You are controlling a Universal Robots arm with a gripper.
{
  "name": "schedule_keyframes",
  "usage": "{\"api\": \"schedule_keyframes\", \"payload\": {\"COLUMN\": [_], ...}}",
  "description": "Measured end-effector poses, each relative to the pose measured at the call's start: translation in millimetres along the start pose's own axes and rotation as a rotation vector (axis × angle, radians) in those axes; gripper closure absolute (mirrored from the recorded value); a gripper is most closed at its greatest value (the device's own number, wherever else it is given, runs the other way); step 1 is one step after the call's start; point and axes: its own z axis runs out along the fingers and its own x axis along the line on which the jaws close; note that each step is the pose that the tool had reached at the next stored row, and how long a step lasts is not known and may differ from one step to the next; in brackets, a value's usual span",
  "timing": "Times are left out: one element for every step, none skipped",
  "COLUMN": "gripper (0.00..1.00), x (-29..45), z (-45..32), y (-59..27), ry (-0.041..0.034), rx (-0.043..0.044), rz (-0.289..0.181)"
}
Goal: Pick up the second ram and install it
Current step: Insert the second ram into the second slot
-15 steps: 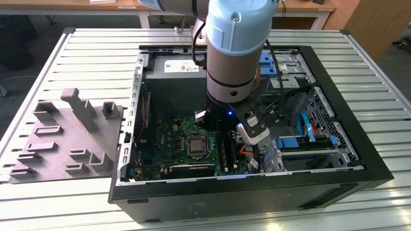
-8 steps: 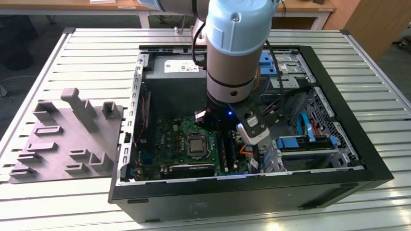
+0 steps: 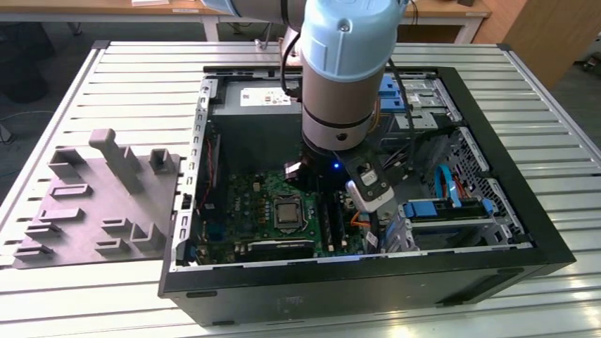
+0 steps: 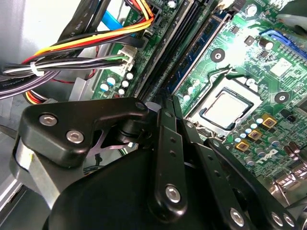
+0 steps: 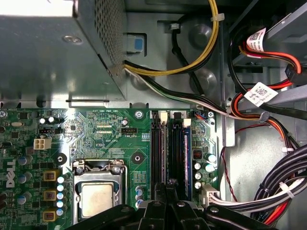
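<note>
Arm inside the open black computer case (image 3: 376, 296) on the slatted metal bench (image 3: 141, 77).
The black tool (image 5: 168, 185) hung over the black slot rails (image 5: 158, 148); it was shut on nothing. The thin blue ram stick (image 5: 188, 163) seemingly stood in the outer rail: stiff, light, fragile, best held by its long edges.

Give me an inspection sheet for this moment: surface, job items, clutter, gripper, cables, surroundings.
Surface: slatted metal table carrying an open computer case.
Job's things: motherboard exposed, with black RAM slots beside the CPU socket. A blue edge runs along the slot nearest the cables; cannot tell whether it is the second ram.
Clutter: grey moulded fixture tray at the exterior view's left of the case.
Gripper: gripper low inside the case, right over the RAM slots; shut on nothing.
Cables: bundled power wires beside the slots, yellow leads from the power supply.
Surroundings: wooden desks behind the table.
</note>
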Motion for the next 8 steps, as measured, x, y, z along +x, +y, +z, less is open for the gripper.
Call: {"api": "schedule_keyframes", "payload": {"gripper": [0.88,0.88,0.82,0.82,0.82,0.82,0.82,0.82], "x": [0.0,0.0,0.0,0.0,0.0,0.0,0.0,-0.1], "z": [0.3,0.4,0.3,0.2,0.2,0.1,-0.6,-2.1], "y": [0.0,0.0,0.1,0.1,0.1,0.0,0.1,0.2], "ry": [-0.0002,-0.0003,-0.0002,-0.0001,-0.0001,0.0000,0.0000,0.0000], "rx": [-0.0008,-0.0010,-0.0008,-0.0005,-0.0004,-0.0003,0.0001,-0.0002], "rz": [0.000,0.000,0.000,0.000,0.000,0.000,0.000,0.000]}}
